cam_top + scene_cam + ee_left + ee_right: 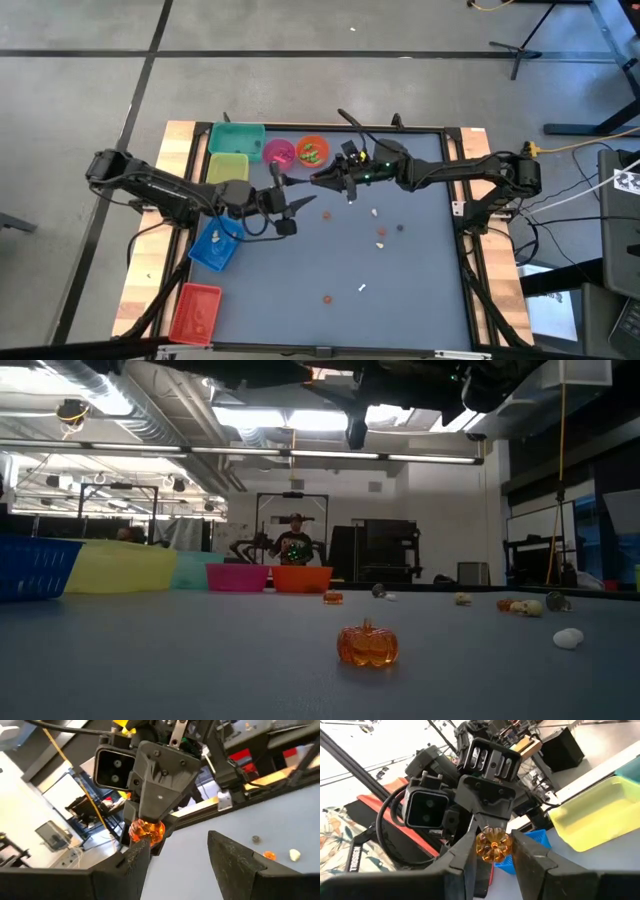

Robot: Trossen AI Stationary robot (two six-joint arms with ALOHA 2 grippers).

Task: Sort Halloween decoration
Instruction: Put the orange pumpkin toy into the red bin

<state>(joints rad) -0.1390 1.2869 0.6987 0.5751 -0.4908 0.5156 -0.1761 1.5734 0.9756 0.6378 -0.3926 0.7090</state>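
A small see-through orange pumpkin (367,644), shiny like glass, is seen on the smooth, dull grey surface (200,660). Pale bare wood (180,140) is seen at its edges.

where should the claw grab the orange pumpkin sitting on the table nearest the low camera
Come straight down and pinch the table pumpkin across its round ribbed body at its widest: it sits upright, clear of neighbours, stem too small. The right claw holds another pumpkin.
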